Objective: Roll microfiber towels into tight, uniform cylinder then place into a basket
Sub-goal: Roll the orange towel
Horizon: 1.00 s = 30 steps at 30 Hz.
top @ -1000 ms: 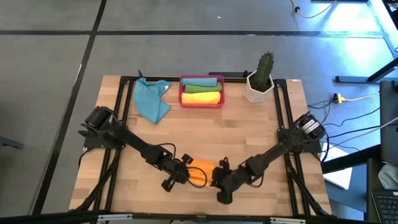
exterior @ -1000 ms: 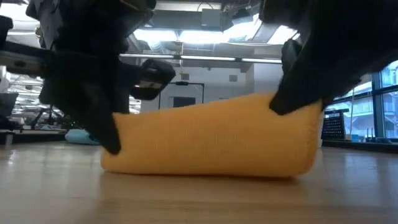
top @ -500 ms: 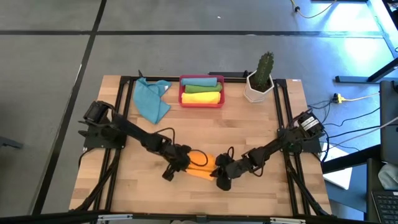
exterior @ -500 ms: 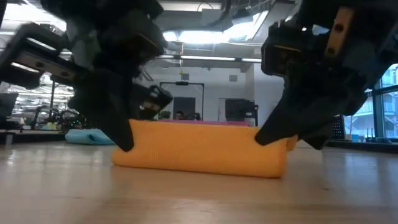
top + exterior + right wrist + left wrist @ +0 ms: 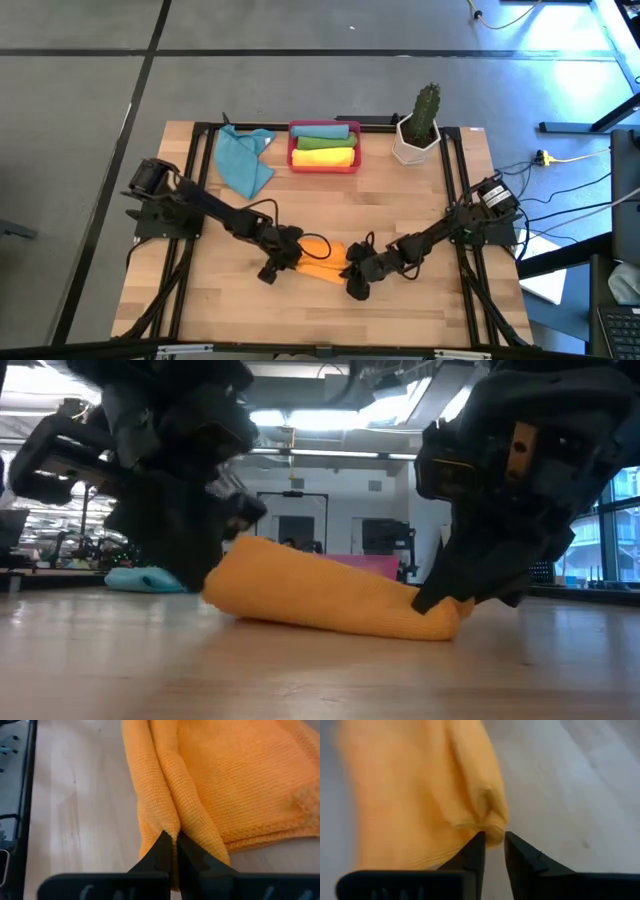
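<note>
Left gripper (image 5: 493, 851) has just parted slightly, letting go of the orange towel (image 5: 322, 262) (front-centre of the desk (image 5: 400, 210)); right gripper (image 5: 173, 851) stays pinched on its other end. Roll only just started, far from basket (image 5: 325, 163).

No readable text, labels, brands or numbers in any view. Nothing legible on the arms, the bench (image 5: 400, 200), or in the room behind.
</note>
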{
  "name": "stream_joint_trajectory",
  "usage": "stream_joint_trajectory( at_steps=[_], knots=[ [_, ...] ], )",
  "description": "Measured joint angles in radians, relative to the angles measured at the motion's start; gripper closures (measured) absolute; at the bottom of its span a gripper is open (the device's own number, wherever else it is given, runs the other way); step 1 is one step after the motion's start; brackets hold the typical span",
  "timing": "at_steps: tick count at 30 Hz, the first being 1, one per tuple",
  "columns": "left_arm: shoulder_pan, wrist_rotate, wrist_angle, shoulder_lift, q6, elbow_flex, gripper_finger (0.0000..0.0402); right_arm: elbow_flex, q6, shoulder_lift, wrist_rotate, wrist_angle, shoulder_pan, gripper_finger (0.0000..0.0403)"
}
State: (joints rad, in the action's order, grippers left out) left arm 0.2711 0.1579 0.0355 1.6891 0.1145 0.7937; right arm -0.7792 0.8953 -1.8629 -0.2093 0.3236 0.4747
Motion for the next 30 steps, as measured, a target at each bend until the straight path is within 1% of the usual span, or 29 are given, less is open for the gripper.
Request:
stream_joint_trajectory(
  at_steps=[5,7,11,14,16,19,24,27,30],
  knots=[
    [0.018,-0.168,0.052,-0.095,0.035,0.001,0.0303,-0.001,0.016,0.000,-0.005,-0.017,0.000,0.0392],
    [0.032,-0.194,0.035,-0.118,0.046,0.002,0.0290,-0.001,0.016,0.000,-0.008,-0.017,0.000,0.0392],
    [0.085,-0.196,-0.043,-0.131,0.070,0.004,0.0274,-0.001,0.015,0.000,-0.012,-0.019,0.000,0.0392],
    [0.136,-0.197,-0.154,-0.109,0.102,0.005,0.0274,-0.001,0.015,0.000,-0.014,-0.019,0.000,0.0392],
    [0.163,-0.205,-0.229,-0.070,0.124,0.006,0.0275,-0.001,0.014,0.000,-0.014,-0.019,-0.001,0.0392],
    [0.176,-0.267,-0.272,-0.009,0.139,0.005,0.0275,-0.001,0.013,-0.001,-0.014,-0.019,-0.001,0.0392],
    [0.134,-0.278,-0.265,0.065,0.131,0.005,0.0275,-0.001,-0.004,-0.001,-0.013,-0.018,-0.001,0.0392],
    [0.093,-0.279,-0.264,0.080,0.111,0.005,0.0275,-0.001,-0.023,-0.001,-0.013,-0.017,-0.001,0.0391],
    [0.053,-0.278,-0.251,0.088,0.075,0.006,0.0275,-0.001,-0.090,-0.002,-0.014,-0.014,-0.001,0.0388]
  ],
)
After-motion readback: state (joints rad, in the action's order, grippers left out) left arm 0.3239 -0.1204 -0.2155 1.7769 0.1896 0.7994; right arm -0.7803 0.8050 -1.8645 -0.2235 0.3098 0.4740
